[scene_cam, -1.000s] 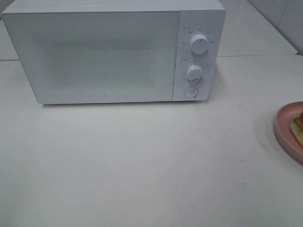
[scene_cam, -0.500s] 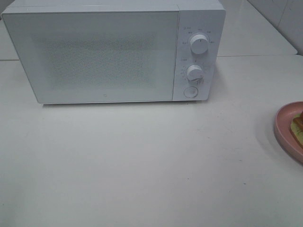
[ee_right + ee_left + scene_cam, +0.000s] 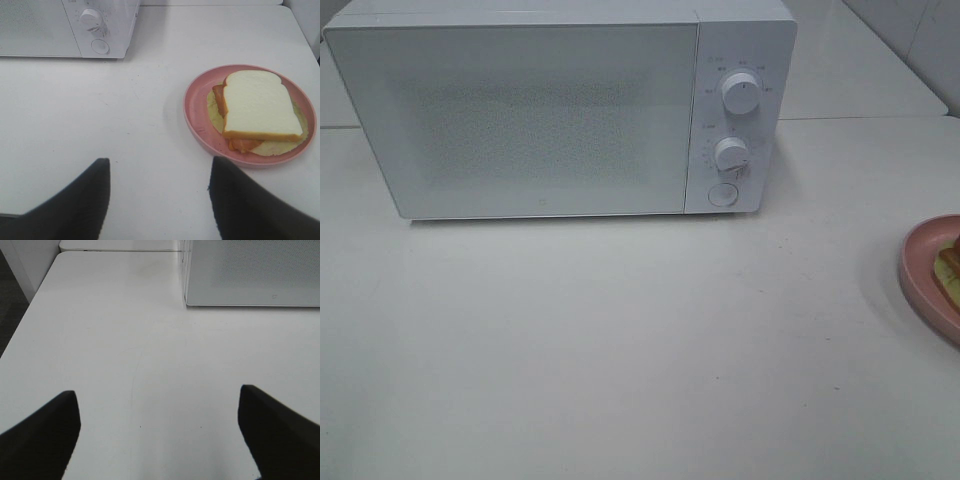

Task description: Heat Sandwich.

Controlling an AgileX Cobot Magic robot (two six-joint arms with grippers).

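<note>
**Sandwich Position Relative to the Two Grippers**

The sandwich lay on the pink plate, which stood on the white table at the far right, well apart from the microwave. The microwave door was closed.

The right gripper hovered above the table with its fingers spread apart and nothing between them. The plate lay ahead of it and off toward one finger, not centred in the gap. The long axis of the sandwich ran roughly along the gripper's line of sight. The right arm was judged the nearer one.

The left gripper was likewise spread wide and empty, over bare table beside the microwave's front corner; no plate appeared in its view.

The overhead view showed only the plate's cut-off edge and a sliver of sandwich, and neither gripper. The right wrist view alone showed the whole top bread slice, the orange filling and the pale layer beneath.
</note>
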